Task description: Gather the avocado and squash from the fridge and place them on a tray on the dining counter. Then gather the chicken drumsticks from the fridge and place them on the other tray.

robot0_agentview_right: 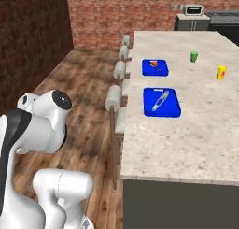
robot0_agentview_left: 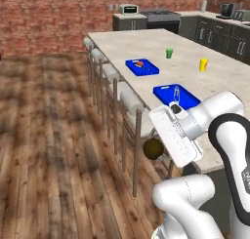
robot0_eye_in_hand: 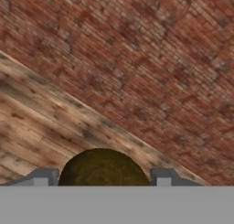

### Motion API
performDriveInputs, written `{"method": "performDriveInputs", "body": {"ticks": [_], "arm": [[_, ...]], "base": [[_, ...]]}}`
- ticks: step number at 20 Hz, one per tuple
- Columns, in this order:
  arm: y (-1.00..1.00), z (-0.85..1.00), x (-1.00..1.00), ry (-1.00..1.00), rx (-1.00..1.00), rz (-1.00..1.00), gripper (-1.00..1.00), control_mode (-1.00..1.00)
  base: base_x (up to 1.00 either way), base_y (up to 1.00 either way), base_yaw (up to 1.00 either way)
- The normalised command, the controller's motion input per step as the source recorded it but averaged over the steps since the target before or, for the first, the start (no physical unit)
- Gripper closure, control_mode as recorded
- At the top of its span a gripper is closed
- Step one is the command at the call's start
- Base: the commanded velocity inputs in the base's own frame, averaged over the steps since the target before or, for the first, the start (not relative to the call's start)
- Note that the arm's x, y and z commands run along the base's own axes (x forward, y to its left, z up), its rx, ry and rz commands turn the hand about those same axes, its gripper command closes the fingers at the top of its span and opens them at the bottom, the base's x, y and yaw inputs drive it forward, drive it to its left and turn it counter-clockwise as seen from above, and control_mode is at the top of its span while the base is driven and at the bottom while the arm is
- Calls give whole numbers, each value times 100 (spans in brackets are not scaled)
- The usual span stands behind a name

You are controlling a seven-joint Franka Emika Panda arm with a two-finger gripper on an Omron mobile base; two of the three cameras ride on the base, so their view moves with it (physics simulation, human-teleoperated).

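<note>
My fingers clamp the avocado [robot0_eye_in_hand: 103, 168]: in the hand view it sits between my two fingertips [robot0_eye_in_hand: 42, 177], one pad at each side of the dark olive ball. In the left base view the avocado [robot0_agentview_left: 153, 148] hangs at the end of my gripper [robot0_agentview_left: 157, 152], out over the floor beside the stools, below the level of the counter top.

The dining counter [robot0_agentview_right: 196, 130] has a beige speckled stone top on a dark base. Two blue trays lie on it, well apart along the stool side. The near tray [robot0_agentview_right: 161, 102] holds a pale, thin item that I cannot identify. The far tray [robot0_agentview_right: 155, 67], at 12 o'clock from the near one, holds a small orange-red item, the squash [robot0_agentview_right: 154, 64], with something thin beside it. A green cup [robot0_agentview_right: 194, 56] stands at 2 o'clock from the far tray, and a yellow cup [robot0_agentview_right: 221, 73] at 2 o'clock from the near tray; both stand clear of the trays.

A row of stools [robot0_agentview_right: 115, 98] with pale seats lines the counter edge. The floor [robot0_agentview_left: 53, 135] is brown wood plank. A red brick wall [robot0_agentview_left: 53, 18] closes the far side. Dark cabinets [robot0_agentview_left: 219, 35] with a stove and small appliances run along the far wall and the far right in the left base view.
</note>
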Motion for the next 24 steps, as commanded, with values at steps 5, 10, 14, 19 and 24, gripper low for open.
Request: {"method": "performDriveInputs", "body": {"ticks": [5,10,14,19,24], "arm": [[0,0,0,0,0,0,100,100],[0,0,0,0,0,0,100,100],[0,0,0,0,0,0,100,100],[0,0,0,0,0,0,100,100],[0,0,0,0,0,0,100,100]], "base": [[46,84,-41],[46,80,-43],[46,78,-44],[46,78,-44],[46,79,-43]]}}
